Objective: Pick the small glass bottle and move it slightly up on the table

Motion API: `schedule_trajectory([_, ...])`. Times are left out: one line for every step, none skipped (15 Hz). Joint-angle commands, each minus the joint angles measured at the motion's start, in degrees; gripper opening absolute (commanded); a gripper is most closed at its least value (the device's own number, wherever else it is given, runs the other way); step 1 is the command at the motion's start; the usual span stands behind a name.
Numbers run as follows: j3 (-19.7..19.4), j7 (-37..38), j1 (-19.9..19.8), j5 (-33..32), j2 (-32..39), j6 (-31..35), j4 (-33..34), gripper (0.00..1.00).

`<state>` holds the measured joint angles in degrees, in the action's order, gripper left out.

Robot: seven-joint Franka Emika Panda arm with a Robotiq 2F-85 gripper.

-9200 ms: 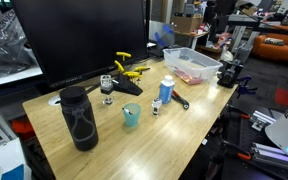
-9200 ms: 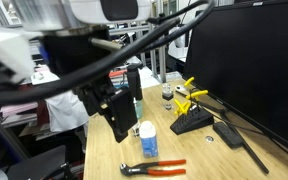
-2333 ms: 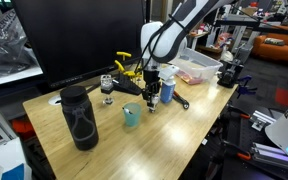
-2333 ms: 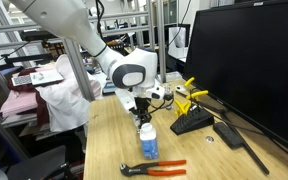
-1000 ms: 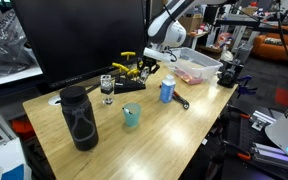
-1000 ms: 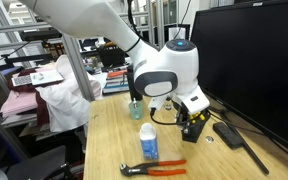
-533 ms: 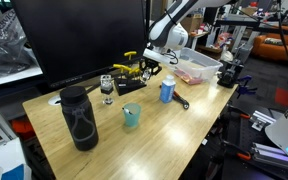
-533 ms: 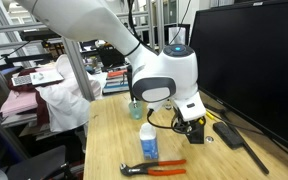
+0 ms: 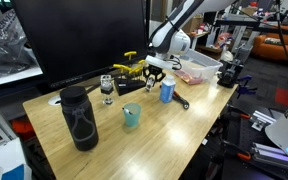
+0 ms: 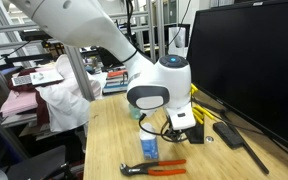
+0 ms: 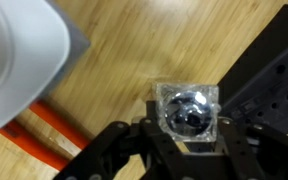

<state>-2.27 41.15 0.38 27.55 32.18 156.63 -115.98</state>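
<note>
The table has a light wood-grain top with a smooth, low-sheen finish, and the small glass bottle is clear glass whose top gives bright, glossy reflections. The gripper is matt black, whether metal or hard plastic cannot be told, while the arm housing is smooth white plastic with a slight gloss. The cap of the blue bottle appears as smooth matt white plastic, the pliers handles carry a glossy orange coating, the flask is matt black with a patterned surface, and the bin is clear plastic.
</note>
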Motion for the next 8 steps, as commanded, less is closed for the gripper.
schedule_trajectory([0.53, 0.97, -0.69, 0.63, -0.32, -1.92, -0.42, 0.18])
schedule_trajectory([0.53, 1.10, -0.72, 0.62, -0.32, -2.08, -0.50, 0.18])
schedule_trajectory([0.57, 1.18, -0.79, 0.66, -0.33, -2.30, -0.52, 0.18])
schedule_trajectory([0.74, 1.14, -0.97, 0.84, -0.38, -2.57, -0.51, 0.18])
schedule_trajectory([1.09, 0.81, -1.30, 1.18, -0.46, -2.97, -0.52, 0.32])
schedule_trajectory([1.23, 0.63, -1.42, 1.29, -0.51, -3.21, -0.54, 0.64])
schedule_trajectory([1.80, -0.11, -1.89, 1.73, -0.62, -3.43, -0.50, 0.69])
schedule_trajectory([2.64, -1.10, -2.55, 2.43, -0.63, -3.35, -0.35, 0.75])
